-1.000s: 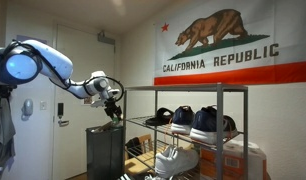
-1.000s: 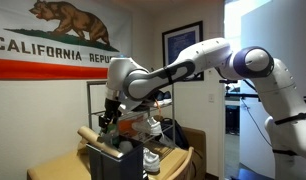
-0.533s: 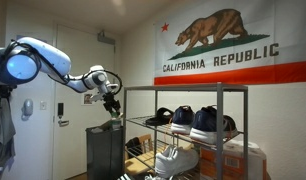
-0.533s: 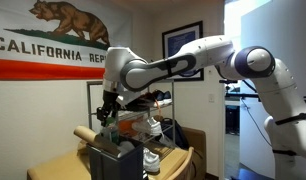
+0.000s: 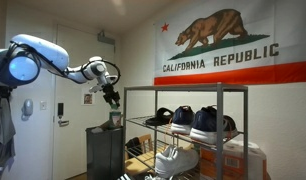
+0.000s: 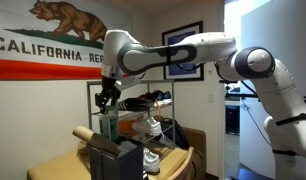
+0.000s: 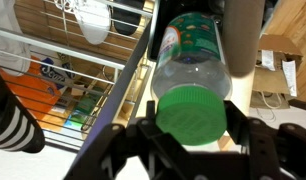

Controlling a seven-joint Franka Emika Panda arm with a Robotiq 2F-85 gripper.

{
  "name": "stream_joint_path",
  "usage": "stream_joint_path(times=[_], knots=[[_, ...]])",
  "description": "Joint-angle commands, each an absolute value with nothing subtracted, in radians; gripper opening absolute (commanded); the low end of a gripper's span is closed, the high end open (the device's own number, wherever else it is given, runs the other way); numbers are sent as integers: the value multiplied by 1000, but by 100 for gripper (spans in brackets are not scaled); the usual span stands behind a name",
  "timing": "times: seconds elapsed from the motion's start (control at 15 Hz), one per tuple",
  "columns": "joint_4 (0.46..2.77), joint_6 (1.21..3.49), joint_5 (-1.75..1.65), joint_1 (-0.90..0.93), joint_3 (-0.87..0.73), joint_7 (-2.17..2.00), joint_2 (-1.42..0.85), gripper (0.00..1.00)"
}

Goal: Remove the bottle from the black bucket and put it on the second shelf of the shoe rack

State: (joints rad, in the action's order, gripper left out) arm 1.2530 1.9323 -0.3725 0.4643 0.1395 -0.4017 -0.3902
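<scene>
Your jaws pinch the clear plastic bottle (image 7: 196,70) near its round green cap. It hangs just above the boxy black bucket (image 5: 105,152), beside the thin-posted wire shoe rack (image 5: 221,100).

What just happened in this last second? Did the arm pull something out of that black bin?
Yes. The gripper moved upward, lifting the bottle out of the black bucket; the bottle now hangs just above the bucket's rim. Nothing was let go: the fingers remain closed on the bottle. The bucket, the shoe rack and the shoes on it stayed where they were.
</scene>
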Motion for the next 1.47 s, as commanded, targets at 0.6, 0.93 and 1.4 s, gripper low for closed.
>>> stream_joint_path(times=[0.6, 0.93, 1.4], knots=[[833, 1707, -372, 525, 120, -372, -549, 42], [755, 1599, -360, 536, 136, -383, -568, 42], [749, 1435, -366, 540, 136, -413, -539, 42]])
